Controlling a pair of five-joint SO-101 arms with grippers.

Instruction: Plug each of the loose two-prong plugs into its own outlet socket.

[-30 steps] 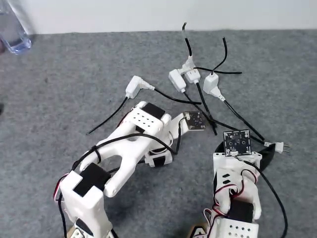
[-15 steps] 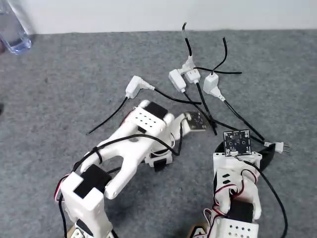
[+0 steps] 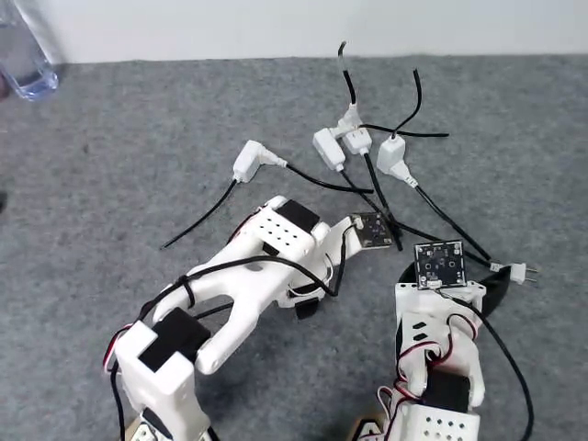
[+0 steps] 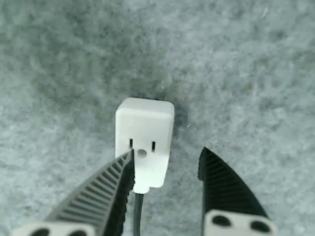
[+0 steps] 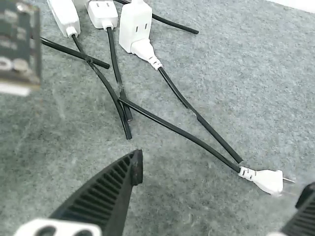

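Grasping stage: left jaws spread astride white socket (image 4: 144,140); right jaws released near loose plug (image 5: 268,181). Next, clench squarely on socket.

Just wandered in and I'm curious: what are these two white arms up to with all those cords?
The left hand hangs open over a white outlet socket on the carpet, straddling its cord end. The right hand hangs open near a loose two-prong plug, which lies unplugged.
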